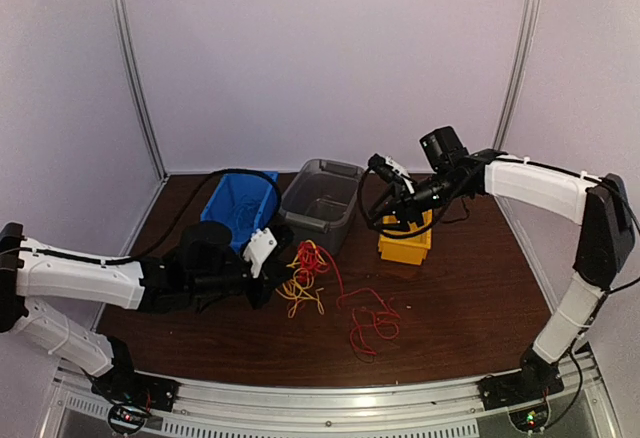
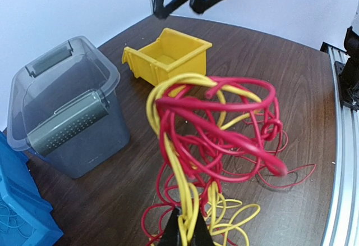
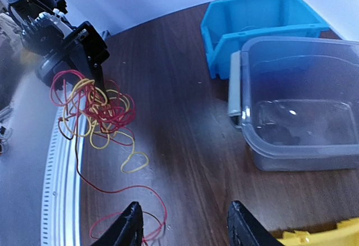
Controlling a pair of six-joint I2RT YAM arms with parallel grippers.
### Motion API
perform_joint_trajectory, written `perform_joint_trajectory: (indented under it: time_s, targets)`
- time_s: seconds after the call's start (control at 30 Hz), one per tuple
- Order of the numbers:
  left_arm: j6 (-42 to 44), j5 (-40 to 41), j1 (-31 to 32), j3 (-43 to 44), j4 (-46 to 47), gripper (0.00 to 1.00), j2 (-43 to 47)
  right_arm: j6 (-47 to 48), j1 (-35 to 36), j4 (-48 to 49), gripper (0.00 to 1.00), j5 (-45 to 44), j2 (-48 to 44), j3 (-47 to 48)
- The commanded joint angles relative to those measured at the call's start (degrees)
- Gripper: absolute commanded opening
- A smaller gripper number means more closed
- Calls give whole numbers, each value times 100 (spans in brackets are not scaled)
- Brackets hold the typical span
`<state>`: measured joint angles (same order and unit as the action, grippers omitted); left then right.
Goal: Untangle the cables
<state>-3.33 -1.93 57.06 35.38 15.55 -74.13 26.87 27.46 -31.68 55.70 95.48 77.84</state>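
Observation:
The cables [image 1: 305,263] are a tangle of thin red and yellow wires near the table's middle. My left gripper [image 2: 188,232] is shut on a few yellow strands and holds the clump [image 2: 213,122] lifted, with loose loops trailing onto the wood. More red wire [image 1: 372,323] lies spread to the right. In the right wrist view the left gripper [image 3: 76,49] carries the same clump [image 3: 95,108]. My right gripper [image 3: 188,226] is open with nothing between its fingers. It hovers [image 1: 400,198] above the yellow bin, well apart from the tangle.
A small yellow bin [image 1: 405,243] sits under the right gripper. A clear grey tub [image 1: 320,198] stands behind the tangle, and a blue bin [image 1: 238,203] is to its left. White walls enclose the table. A metal rail [image 1: 320,398] runs along the near edge.

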Motion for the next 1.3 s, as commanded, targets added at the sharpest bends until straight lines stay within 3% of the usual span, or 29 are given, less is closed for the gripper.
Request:
perform_joint_trajectory:
  time_s: [0.0, 0.33, 0.53, 0.93, 1.03, 1.13, 1.2, 1.27]
  targets:
    - [134, -114, 11, 161, 432, 3, 198, -552, 444, 243, 55, 1305, 355, 216]
    - [211, -196, 68, 161, 498, 3, 197, -1739, 1079, 1489, 51, 1186, 328, -110]
    - [181, -146, 77, 40, 551, 3, 348, -1468, 1134, 912, 47, 1525, 713, 223]
    - [242, 0, 77, 60, 440, 3, 187, -752, 1492, 83, 45, 2116, 618, 436]
    - [230, -2, 76, 28, 440, 3, 217, -702, 1476, -34, 38, 1996, 580, 554]
    - [240, 18, 85, -2, 444, 3, 281, -1113, 1477, 364, 18, 1801, 502, 438]
    - [245, 52, 78, -21, 441, 3, 331, -1158, 1469, 399, 15, 1631, 497, 417]
    - [247, 53, 75, -60, 421, 3, 383, -1227, 1424, 439, 2, 1407, 496, 403]
